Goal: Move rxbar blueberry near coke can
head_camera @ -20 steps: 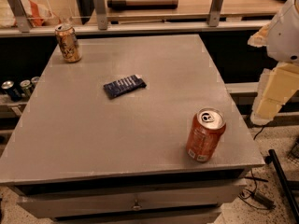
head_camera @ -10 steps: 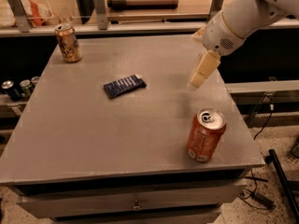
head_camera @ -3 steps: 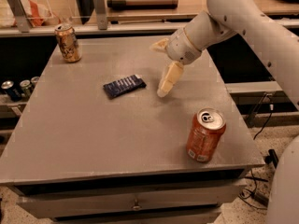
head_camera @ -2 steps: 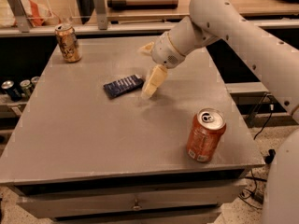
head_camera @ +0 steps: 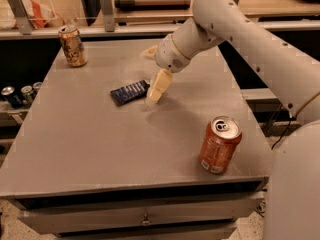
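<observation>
The rxbar blueberry [head_camera: 130,91] lies flat on the grey worktop [head_camera: 75,149], a little left of the middle and turned at a slant, with nothing on top of it and nothing holding it. My tool [head_camera: 151,75] is just beside the bar's right end. It is spread, with the lower finger [head_camera: 158,86] pointing down to the worktop close against the wrapper's edge and the other finger up behind my wrist, so nothing is pinched between them. I cannot tell whether that lower finger actually touches the wrapper. The coke can [head_camera: 220,144] stands upright near the front right corner, well apart from the bar, so I judge the task hardly begun: I am on the approach, about to take hold. Next I need to bring the spread tool over the bar so that one finger drops on each long side, go low enough to catch such a thin wrapper, and close firmly. Only then can I carry it right and forward and set it down beside the can without knocking it over. The gold-brown can [head_camera: 73,45] at the back left corner is none of my business.
</observation>
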Available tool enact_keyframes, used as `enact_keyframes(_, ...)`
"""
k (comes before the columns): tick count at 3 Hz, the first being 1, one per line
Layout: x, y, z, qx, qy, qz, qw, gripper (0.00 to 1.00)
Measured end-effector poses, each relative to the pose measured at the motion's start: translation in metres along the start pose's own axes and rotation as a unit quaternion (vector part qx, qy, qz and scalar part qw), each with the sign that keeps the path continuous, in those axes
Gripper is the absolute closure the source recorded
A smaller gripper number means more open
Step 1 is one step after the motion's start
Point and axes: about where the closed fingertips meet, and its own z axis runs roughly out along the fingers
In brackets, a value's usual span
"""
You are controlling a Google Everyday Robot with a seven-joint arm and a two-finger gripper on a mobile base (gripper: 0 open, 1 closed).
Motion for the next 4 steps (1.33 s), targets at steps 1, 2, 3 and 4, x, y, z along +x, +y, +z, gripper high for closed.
enact_keyframes(1,-0.0009,-0.0028,0.0140,-0.025,-0.007,-0.004,0.9996,0.00)
enact_keyframes(2,-0.0021,-0.0021,0.0198,-0.044,-0.009,-0.008,0.9989,0.00)
enact_keyframes(3,-0.0055,-0.0003,0.0199,-0.051,-0.006,-0.014,0.9986,0.00)
enact_keyframes(4,-0.0079,0.0022,0.0177,-0.050,-0.005,-0.017,0.9986,0.18)
